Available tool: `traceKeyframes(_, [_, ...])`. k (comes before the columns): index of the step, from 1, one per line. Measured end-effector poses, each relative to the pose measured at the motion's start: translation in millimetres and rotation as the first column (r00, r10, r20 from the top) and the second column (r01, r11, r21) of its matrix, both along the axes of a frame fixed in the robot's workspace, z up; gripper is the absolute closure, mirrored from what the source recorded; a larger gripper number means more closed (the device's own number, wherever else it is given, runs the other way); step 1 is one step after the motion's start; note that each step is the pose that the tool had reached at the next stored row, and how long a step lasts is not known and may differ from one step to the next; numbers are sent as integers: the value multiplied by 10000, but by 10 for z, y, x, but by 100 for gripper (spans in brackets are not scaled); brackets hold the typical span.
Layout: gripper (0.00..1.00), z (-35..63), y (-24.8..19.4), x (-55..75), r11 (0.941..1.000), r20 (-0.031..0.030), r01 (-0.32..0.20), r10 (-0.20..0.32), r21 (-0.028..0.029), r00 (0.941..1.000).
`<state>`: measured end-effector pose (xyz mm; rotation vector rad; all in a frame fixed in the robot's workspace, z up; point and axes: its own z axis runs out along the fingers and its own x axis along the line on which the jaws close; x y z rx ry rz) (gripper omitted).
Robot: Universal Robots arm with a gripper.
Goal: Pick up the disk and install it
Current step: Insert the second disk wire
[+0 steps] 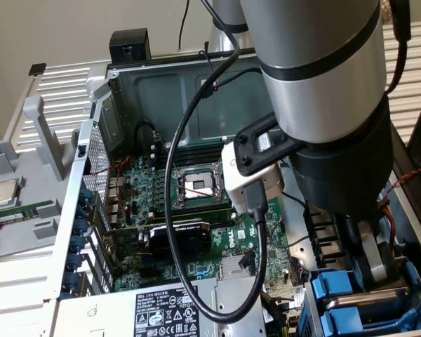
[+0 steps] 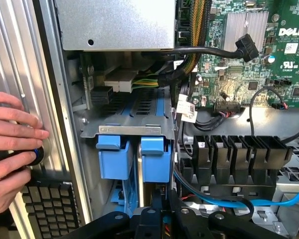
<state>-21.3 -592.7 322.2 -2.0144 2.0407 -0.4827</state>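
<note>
The disk (image 2: 155, 160) sits edge-on in the drive cage (image 2: 129, 128) of the open computer case. Its blue carrier end faces me, with a strip of silver body beside it. A second, similar blue-framed drive (image 2: 113, 158) stands in the slot next to it. My gripper (image 2: 159, 203) is just in front of the disk's blue end with its black fingers slightly apart. I cannot tell whether they pinch the frame. In the exterior view the arm hangs over the blue carriers (image 1: 335, 286) at the case's lower right corner.
A person's hand (image 2: 12, 149) rests on a black knob outside the case wall, above a keyboard (image 2: 47, 206). A blue cable (image 2: 269, 203), black cable bundles (image 2: 209, 50) and the motherboard (image 1: 189, 210) surround the cage. A small processor chip (image 1: 3, 193) lies on the grey panel.
</note>
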Motion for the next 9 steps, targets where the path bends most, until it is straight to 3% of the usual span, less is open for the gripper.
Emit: traceKeyframes(9, [82,7,0,3,10000,4,-3,3,-74,10000])
